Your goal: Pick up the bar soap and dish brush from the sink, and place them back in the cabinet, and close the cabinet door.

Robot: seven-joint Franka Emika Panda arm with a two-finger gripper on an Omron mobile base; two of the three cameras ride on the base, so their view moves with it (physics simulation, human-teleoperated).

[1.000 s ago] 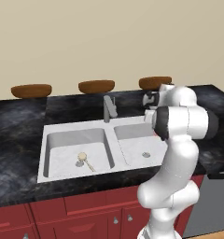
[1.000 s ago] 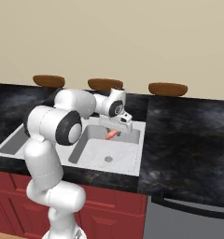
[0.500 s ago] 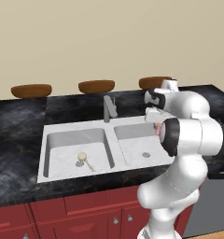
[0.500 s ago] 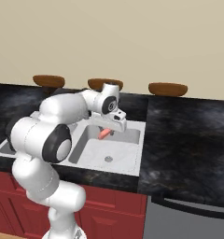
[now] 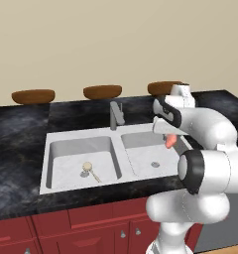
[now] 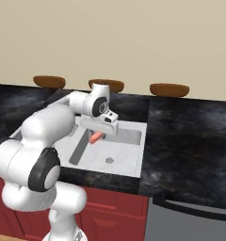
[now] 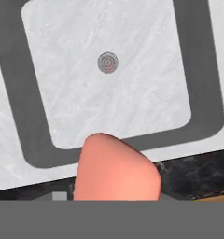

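the gripper hangs above the right basin of the sink, and from where i stand the bar soap juts out beneath it, salmon pink against the pale basin. the hand view looks straight down past the soap onto the basin floor and its round drain, so the soap is clear of the bottom, clamped between the fingers rather than resting on anything. my guess is it is held this high to clear the sink rim and the faucet on the way to the cabinet.

the dish brush lies on the floor of the left basin, round head by that basin's drain, handle pointing toward the front edge. it is well apart from the gripper.

three brown stool tops show behind the back of the black counter.

no brand, label or writing is readable on the soap, the brush or anything else here.
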